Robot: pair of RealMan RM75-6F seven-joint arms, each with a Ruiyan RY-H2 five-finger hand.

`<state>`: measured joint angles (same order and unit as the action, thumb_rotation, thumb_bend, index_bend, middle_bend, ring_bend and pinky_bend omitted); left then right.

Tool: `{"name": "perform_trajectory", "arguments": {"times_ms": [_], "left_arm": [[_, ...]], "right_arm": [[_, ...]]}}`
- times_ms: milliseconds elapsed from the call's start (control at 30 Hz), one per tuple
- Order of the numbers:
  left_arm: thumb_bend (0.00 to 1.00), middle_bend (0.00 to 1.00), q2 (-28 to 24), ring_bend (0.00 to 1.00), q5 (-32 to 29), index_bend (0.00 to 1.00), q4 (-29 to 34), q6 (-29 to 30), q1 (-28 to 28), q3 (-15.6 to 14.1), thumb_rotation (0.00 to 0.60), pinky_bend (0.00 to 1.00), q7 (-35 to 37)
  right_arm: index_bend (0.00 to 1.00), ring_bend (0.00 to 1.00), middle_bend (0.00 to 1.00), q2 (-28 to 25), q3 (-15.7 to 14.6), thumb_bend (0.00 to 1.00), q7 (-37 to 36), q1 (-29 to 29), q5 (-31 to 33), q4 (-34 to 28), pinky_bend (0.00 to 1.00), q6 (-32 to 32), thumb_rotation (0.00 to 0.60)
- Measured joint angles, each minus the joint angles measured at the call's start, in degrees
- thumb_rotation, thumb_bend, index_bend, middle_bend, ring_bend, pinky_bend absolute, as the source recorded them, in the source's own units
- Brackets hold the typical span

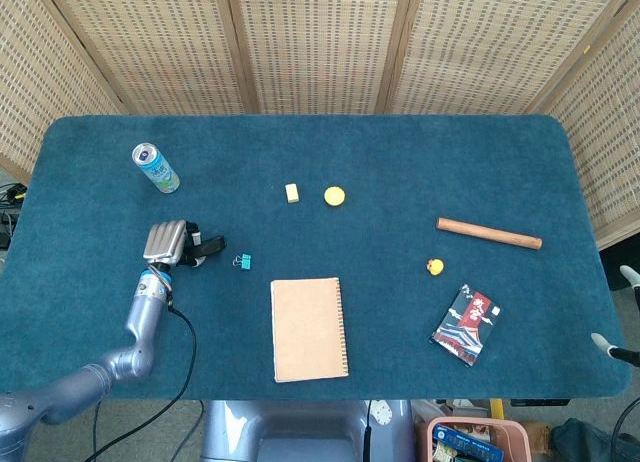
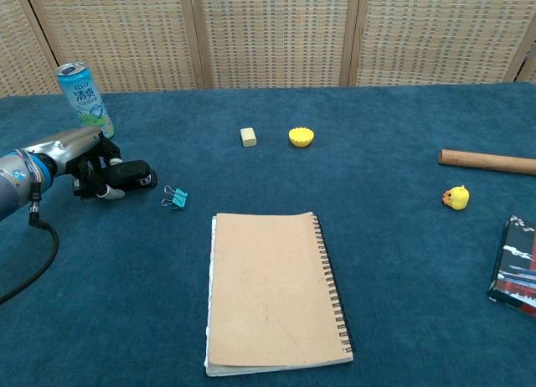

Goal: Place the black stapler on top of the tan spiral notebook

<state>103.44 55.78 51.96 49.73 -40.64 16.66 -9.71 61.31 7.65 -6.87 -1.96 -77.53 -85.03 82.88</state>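
The black stapler (image 1: pixel 210 246) (image 2: pixel 134 174) lies on the blue table cloth, left of centre. My left hand (image 1: pixel 167 242) (image 2: pixel 82 153) covers its left part, fingers curled down around it, so only its right end shows. The tan spiral notebook (image 1: pixel 308 328) (image 2: pixel 272 291) lies flat near the front edge, to the right of the stapler, with nothing on it. Of my right hand (image 1: pixel 610 346), only pale fingertips show at the far right edge of the head view, spread apart and holding nothing.
A drink can (image 1: pixel 156 168) (image 2: pixel 84 100) stands behind the left hand. A blue binder clip (image 1: pixel 242 261) (image 2: pixel 175 198) lies just right of the stapler. Farther right are an eraser (image 1: pixel 292 193), a yellow cup (image 1: pixel 334 195), a wooden rod (image 1: pixel 488 233), a small duck (image 1: pixel 435 267) and a card pack (image 1: pixel 467 324).
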Motion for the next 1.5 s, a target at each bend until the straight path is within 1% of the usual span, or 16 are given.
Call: {"name": "perform_trajectory", "arguments": {"times_ms": [167, 267, 367, 567, 600, 700, 767, 867, 933, 1167, 1367, 1400, 1433, 1467, 1500], "left_arm": [[0.25, 0.55, -1.44, 0.49, 2.03, 0.68, 2.85, 2.02, 0.54, 0.2, 0.6, 0.56, 1.97], [0.25, 0.55, -3.32, 0.49, 3.24, 0.68, 6.8, 3.19, 1.08, 0.19, 0.6, 0.56, 2.66], [0.25, 0.54, -5.99, 0.49, 5.11, 0.68, 12.61, 4.2, 1.65, -0.2, 0.6, 0.56, 3.13], [0.25, 0.53, -12.81, 0.49, 11.15, 0.68, 28.7, 5.08, 2.11, -2.52, 0.6, 0.52, 2.36], [0.25, 0.53, -14.06, 0.49, 12.65, 0.68, 32.16, 4.98, 1.93, -3.2, 0.6, 0.52, 1.58], [0.25, 0.52, -15.99, 0.49, 15.97, 0.68, 39.51, 3.92, 0.65, -4.8, 0.6, 0.51, -2.12], [0.25, 0.52, -16.12, 0.49, 16.58, 0.68, 41.76, 2.64, -0.7, -5.44, 0.6, 0.51, -5.2], [0.25, 0.52, -14.78, 0.49, 15.5, 0.68, 42.76, -0.1, -3.58, -6.0, 0.6, 0.51, -10.52], [0.25, 0.51, -12.89, 0.49, 13.14, 0.67, 42.59, -1.59, -5.41, -6.15, 0.6, 0.51, -13.73], [0.25, 0.49, -6.91, 0.49, 1.67, 0.65, 40.07, -4.57, -11.15, -6.95, 0.6, 0.49, -22.85], [0.25, 0.47, -3.48, 0.49, -3.7, 0.63, 36.59, -6.36, -15.6, -7.67, 0.6, 0.39, -27.06], [0.25, 0.46, -3.11, 0.47, -4.35, 0.61, 36.2, -6.51, -16.15, -7.81, 0.6, 0.37, -27.58], [0.23, 0.4, -2.57, 0.4, -5.21, 0.54, 35.71, -6.57, -16.88, -8.0, 0.6, 0.31, -28.36], [0.19, 0.28, -2.08, 0.28, -5.84, 0.41, 35.25, -6.54, -17.41, -8.15, 0.6, 0.22, -28.92], [0.16, 0.19, -1.61, 0.19, -6.47, 0.3, 34.78, -6.45, -17.87, -8.3, 0.6, 0.16, -29.38]], "right_arm": [[0.0, 0.0, 0.0, 0.03, -0.05, 0.0, 0.11, -0.09, -0.03, -0.03, 0.0, -0.18, 0.6], [0.0, 0.0, 0.0, -0.05, -0.05, 0.0, 0.11, -0.02, -0.02, -0.2, 0.0, -0.09, 0.6], [0.0, 0.0, 0.0, -0.16, -0.04, 0.0, 0.22, 0.06, -0.04, -0.48, 0.0, 0.09, 0.6], [0.0, 0.0, 0.0, -0.43, -0.08, 0.0, 0.38, 0.23, 0.03, -0.99, 0.0, 0.24, 0.6], [0.0, 0.0, 0.0, -0.47, -0.08, 0.0, 0.39, 0.24, 0.09, -1.05, 0.0, 0.19, 0.6], [0.0, 0.0, 0.0, -0.56, -0.12, 0.0, 0.53, 0.22, 0.13, -1.24, 0.0, 0.05, 0.6], [0.0, 0.0, 0.0, -0.57, -0.14, 0.0, 0.64, 0.22, 0.09, -1.3, 0.0, 0.07, 0.6], [0.0, 0.0, 0.0, -0.57, -0.12, 0.0, 0.69, 0.22, 0.18, -1.25, 0.0, 0.05, 0.6], [0.0, 0.0, 0.0, -0.54, -0.09, 0.0, 0.63, 0.22, 0.39, -1.13, 0.0, -0.12, 0.6], [0.0, 0.0, 0.0, -0.56, -0.03, 0.0, 0.25, 0.28, 0.66, -0.77, 0.0, -0.28, 0.6], [0.0, 0.0, 0.0, -0.51, 0.05, 0.0, 0.14, 0.26, 0.99, -0.61, 0.0, -0.53, 0.6], [0.0, 0.0, 0.0, -0.52, 0.08, 0.0, 0.07, 0.27, 1.04, -0.59, 0.0, -0.53, 0.6], [0.0, 0.0, 0.0, -0.54, 0.12, 0.0, -0.01, 0.28, 1.15, -0.54, 0.0, -0.57, 0.6], [0.0, 0.0, 0.0, -0.54, 0.14, 0.0, -0.05, 0.28, 1.24, -0.47, 0.0, -0.64, 0.6], [0.0, 0.0, 0.0, -0.54, 0.16, 0.0, -0.1, 0.27, 1.32, -0.41, 0.0, -0.73, 0.6]]}}
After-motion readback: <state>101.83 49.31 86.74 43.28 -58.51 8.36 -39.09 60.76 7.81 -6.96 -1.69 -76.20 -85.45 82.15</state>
